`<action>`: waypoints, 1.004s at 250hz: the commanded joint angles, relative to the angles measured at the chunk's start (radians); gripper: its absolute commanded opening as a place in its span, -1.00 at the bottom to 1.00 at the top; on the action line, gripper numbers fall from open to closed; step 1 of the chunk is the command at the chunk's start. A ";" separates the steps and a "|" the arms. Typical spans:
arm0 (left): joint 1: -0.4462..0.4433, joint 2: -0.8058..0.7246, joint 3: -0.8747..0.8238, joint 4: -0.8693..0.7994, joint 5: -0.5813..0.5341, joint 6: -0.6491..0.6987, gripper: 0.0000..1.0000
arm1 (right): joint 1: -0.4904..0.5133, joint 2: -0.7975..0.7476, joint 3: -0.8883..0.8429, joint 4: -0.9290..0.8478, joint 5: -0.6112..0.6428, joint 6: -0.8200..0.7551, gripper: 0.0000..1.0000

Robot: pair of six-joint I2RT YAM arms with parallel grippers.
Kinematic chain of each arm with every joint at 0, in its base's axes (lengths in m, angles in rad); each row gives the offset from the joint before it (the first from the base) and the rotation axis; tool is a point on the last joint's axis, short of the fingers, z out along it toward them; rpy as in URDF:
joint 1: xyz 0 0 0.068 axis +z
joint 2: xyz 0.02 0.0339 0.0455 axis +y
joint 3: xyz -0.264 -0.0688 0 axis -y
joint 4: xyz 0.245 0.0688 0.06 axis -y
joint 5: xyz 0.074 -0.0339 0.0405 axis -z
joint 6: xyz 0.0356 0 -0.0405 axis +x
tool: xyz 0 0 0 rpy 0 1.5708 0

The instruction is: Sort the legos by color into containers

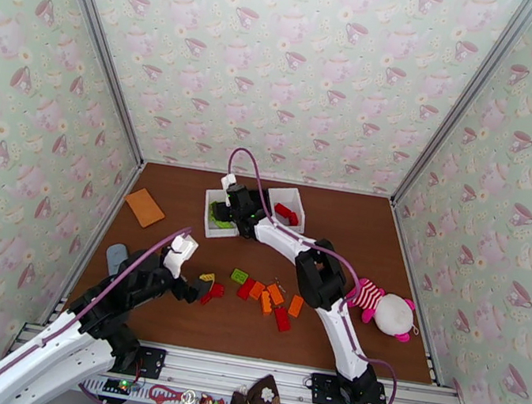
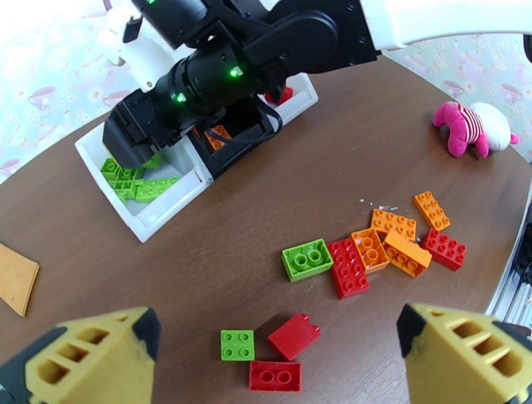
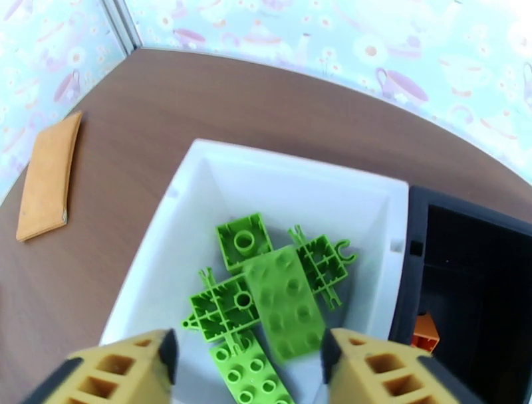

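Lying beneath the released right end effector (image 3: 247,349) (jaws apart): lime legos (image 3: 282,299) in white bin (image 3: 292,186).

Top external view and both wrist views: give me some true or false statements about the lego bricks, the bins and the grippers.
The white plastic bin below the right gripper holds lime green lego bricks. True.
The black plastic bin holds green bricks. False: an orange brick shows in it.
The right gripper clamps a brick. False: its jaws stand apart, nothing between them.
Red, orange and green bricks lie loose on the brown table. True.
The left gripper is shut. False: its jaws stand wide apart.
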 commanded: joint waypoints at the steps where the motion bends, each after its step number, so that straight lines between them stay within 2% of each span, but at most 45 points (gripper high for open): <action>1: 0.006 0.023 -0.009 0.042 -0.026 -0.058 1.00 | 0.007 -0.133 -0.048 0.052 0.020 -0.034 0.49; 46: 0.005 0.137 0.013 0.060 -0.150 -0.184 1.00 | 0.006 -0.336 -0.289 0.129 0.031 -0.050 0.70; 65: 0.003 0.201 0.027 0.068 -0.167 -0.223 1.00 | 0.005 -0.424 -0.405 0.167 0.040 -0.053 0.77; 142: -0.013 0.449 0.126 -0.020 -0.268 -0.401 1.00 | 0.004 -0.748 -0.781 0.173 0.089 -0.046 0.84; 173: -0.013 0.545 0.169 -0.092 -0.280 -0.429 1.00 | 0.006 -0.845 -0.890 0.135 0.091 -0.017 0.85; 208: -0.005 0.653 0.229 -0.195 -0.319 -0.541 1.00 | 0.005 -0.930 -0.975 0.094 0.077 0.010 0.84; 251: 0.001 0.741 0.204 -0.141 -0.291 -0.665 0.99 | 0.005 -0.976 -1.020 0.071 0.079 0.031 0.83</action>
